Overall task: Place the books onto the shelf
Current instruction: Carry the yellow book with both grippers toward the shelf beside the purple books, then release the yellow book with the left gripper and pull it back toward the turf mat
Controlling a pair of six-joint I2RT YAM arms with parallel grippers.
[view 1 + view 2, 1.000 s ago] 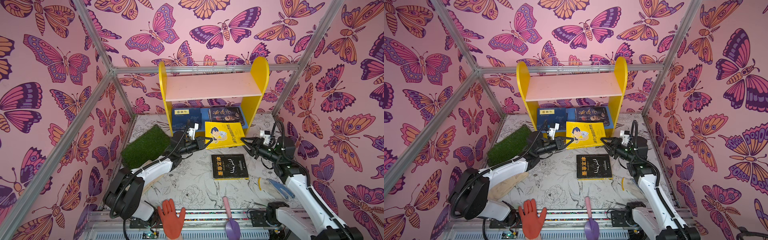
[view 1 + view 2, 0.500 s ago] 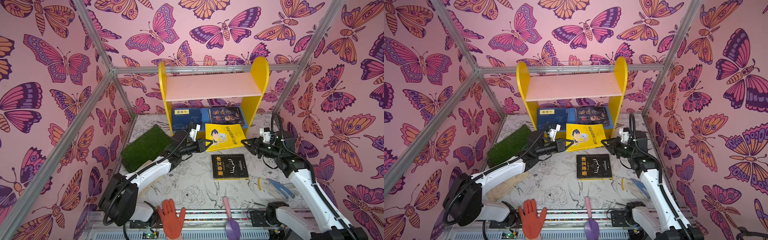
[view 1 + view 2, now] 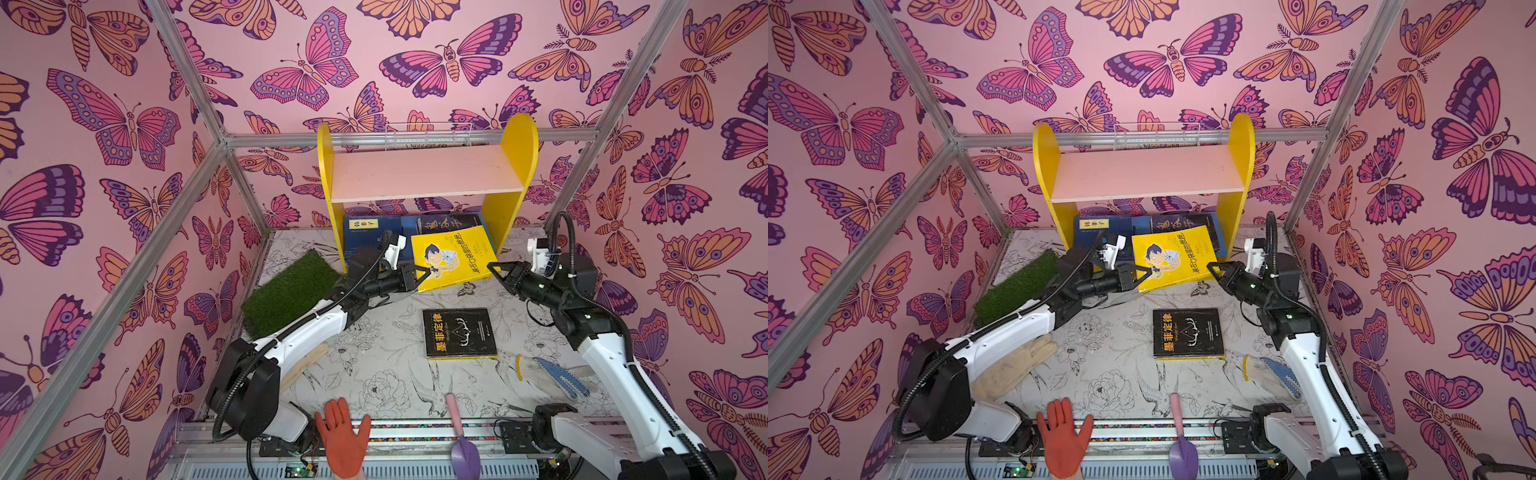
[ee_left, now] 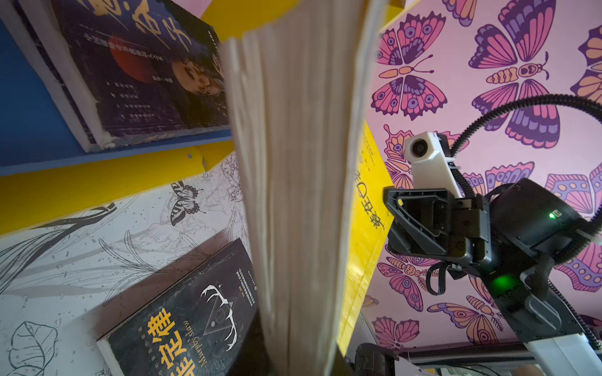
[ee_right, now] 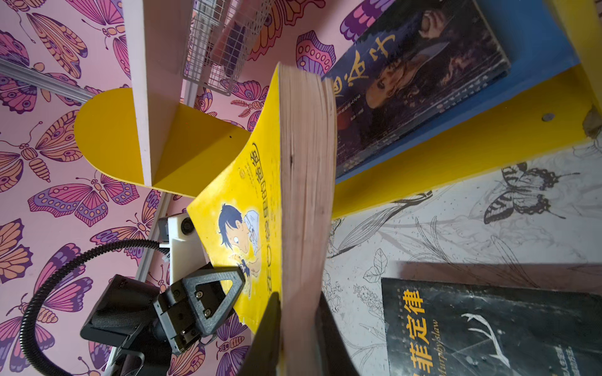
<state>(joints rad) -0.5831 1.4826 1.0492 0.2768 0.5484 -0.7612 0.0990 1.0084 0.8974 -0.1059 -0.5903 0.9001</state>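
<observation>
The bright yellow cartoon book (image 3: 453,257) hangs tilted just in front of the shelf (image 3: 424,174), its far edge over the blue lower board. My left gripper (image 3: 426,276) is shut on its near left corner. My right gripper (image 3: 494,268) is shut on its right edge; in the right wrist view the page block (image 5: 306,195) sits between the dark fingers (image 5: 270,325). On the lower board lie a navy book (image 3: 365,237) and a dark portrait book (image 3: 449,222). A black book with a yellow title (image 3: 459,332) lies flat on the floor between the arms.
A green turf mat (image 3: 291,291) lies left of the shelf and a white wire rack (image 3: 428,135) stands behind its pink top board. Near the front edge are an orange glove (image 3: 343,436), a purple trowel (image 3: 463,449), a blue-and-white glove (image 3: 557,374) and a tan glove (image 3: 1013,370).
My right gripper was already at the yellow book's right edge and has shut on it. The book has risen a little and shifted toward the shelf, still held by my left gripper.
</observation>
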